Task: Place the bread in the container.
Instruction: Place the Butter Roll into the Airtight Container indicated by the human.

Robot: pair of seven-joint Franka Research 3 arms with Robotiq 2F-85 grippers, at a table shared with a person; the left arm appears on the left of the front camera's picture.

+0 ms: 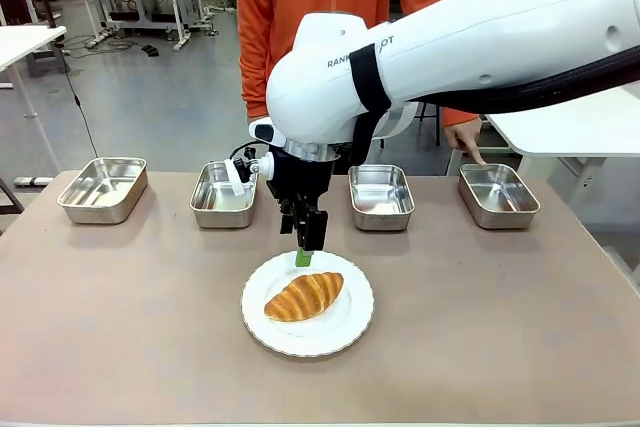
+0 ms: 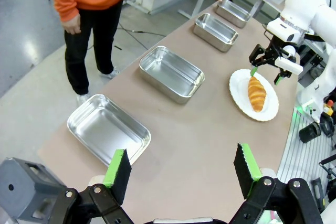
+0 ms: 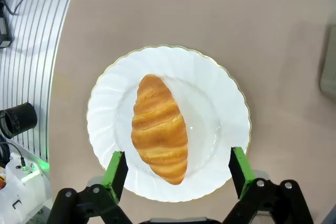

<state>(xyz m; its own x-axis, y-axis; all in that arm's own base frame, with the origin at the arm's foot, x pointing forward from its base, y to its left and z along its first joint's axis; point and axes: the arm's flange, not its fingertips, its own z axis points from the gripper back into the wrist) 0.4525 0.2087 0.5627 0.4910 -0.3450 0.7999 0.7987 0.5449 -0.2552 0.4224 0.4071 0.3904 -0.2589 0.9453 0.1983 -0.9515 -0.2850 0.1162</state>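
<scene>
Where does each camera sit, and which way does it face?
Front: fixed on the robot's side, facing the person across the table; right arm enters from picture right, right gripper over the plate.
Left wrist: high over the table's end, looking along the steel trays; left gripper open at bottom.
Right wrist: straight down on the croissant; own fingers open.
Shared: all three show croissant and plate.

Shiny steel container (image 1: 381, 195); glossy white plate (image 3: 220, 103); ridged flaky bread (image 3: 159, 127)

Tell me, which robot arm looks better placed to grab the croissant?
Probably the right: the right gripper hangs open above the croissant on the plate, while the left gripper, also open, is far off near the end tray.
</scene>
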